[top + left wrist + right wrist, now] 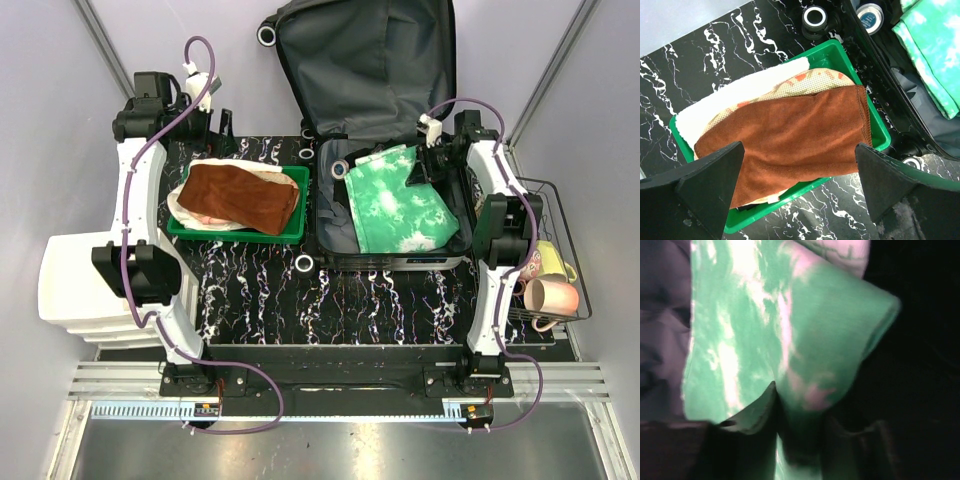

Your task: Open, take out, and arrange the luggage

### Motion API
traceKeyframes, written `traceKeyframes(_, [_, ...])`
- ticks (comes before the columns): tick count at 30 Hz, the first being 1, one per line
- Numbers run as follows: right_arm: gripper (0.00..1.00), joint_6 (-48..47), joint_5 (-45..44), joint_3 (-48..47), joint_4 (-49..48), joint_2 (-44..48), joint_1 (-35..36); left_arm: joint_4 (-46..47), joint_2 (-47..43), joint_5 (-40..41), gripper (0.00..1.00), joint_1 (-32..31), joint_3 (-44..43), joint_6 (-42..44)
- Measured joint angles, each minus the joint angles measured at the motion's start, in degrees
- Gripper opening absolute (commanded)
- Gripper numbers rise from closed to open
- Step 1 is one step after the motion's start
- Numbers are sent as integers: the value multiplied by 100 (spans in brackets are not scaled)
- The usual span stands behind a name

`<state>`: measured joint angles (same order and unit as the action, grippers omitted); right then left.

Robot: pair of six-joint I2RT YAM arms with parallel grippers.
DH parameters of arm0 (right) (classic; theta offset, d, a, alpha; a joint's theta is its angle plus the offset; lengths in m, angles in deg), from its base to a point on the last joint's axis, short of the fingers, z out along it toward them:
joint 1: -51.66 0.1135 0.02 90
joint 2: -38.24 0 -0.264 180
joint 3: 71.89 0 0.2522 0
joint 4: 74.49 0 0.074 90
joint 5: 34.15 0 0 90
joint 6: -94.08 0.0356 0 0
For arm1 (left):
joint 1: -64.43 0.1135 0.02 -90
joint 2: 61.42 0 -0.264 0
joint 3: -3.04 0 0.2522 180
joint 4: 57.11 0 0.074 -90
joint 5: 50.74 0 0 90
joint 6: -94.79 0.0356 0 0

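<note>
Luggage (370, 60), a large hard-shell suitcase with dark grey lining, is laid open far across the black marbled table (250, 290); its green tie-dye cloth (400, 205), pinched at a fold by the right gripper (795, 440), is best lifted slowly clear of the rim, left gripper (800, 172) spread wide.

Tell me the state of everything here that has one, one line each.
Large hard-shell suitcase with dark grey lining: open, lid swung back.
Green-and-white tie-dye cloth: inside the suitcase, one edge pinched.
Right end effector: shut on the tie-dye cloth.
Green plastic bin: filled with folded cloths.
Brown terry towel: folded, topmost in the bin.
Left end effector: open, empty, above the towel.
</note>
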<state>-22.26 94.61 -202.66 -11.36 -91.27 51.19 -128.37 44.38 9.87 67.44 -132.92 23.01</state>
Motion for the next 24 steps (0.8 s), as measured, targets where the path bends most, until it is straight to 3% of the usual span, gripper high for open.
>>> traceKeyframes(2, [7, 0, 264, -11, 37, 24, -24, 2, 0, -57, 99, -31, 0, 15])
traceKeyframes(4, [0, -66, 420, 20, 35, 70, -31, 11, 0, -120, 99, -81, 2, 63])
traceKeyframes(11, [0, -588, 671, 962, -343, 1016, 149, 319, -39, -570, 99, -612, 463, 479])
traceKeyframes(19, [0, -2090, 133, 2983, -1578, 2889, 1368, 1770, -719, -2013, 99, -887, 2612, 1231])
traceKeyframes(24, [0, -3318, 63, 4404, -2450, 3908, 1692, 2341, -826, -2446, 99, -1224, 3056, 2022])
